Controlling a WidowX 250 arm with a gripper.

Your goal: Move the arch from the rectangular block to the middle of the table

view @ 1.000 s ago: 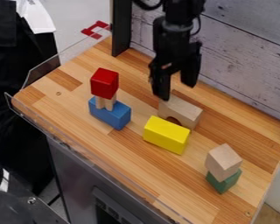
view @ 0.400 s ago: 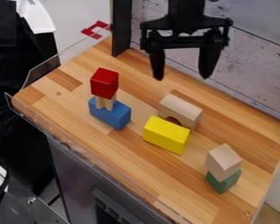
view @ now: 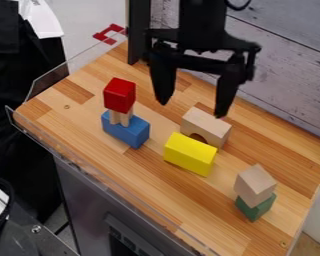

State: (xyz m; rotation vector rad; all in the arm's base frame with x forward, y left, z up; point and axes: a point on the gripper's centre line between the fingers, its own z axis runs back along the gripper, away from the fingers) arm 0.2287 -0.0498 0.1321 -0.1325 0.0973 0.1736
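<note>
We see the gripper (view: 193,109) hanging over the far half of the table (view: 76,120), its jaws spread wide, just above and behind the wooden arch (view: 206,125). We find the arch on the tabletop, right behind the yellow rectangular block (view: 190,154) — whether the two touch, we cannot tell. To the left we have a stack: a blue block (view: 126,131) at the bottom, pale posts (view: 120,118) on it and a red block (view: 119,95) on top. Near the right edge, we see a tilted pale wooden block (view: 255,184) on a green block (view: 256,207).
</note>
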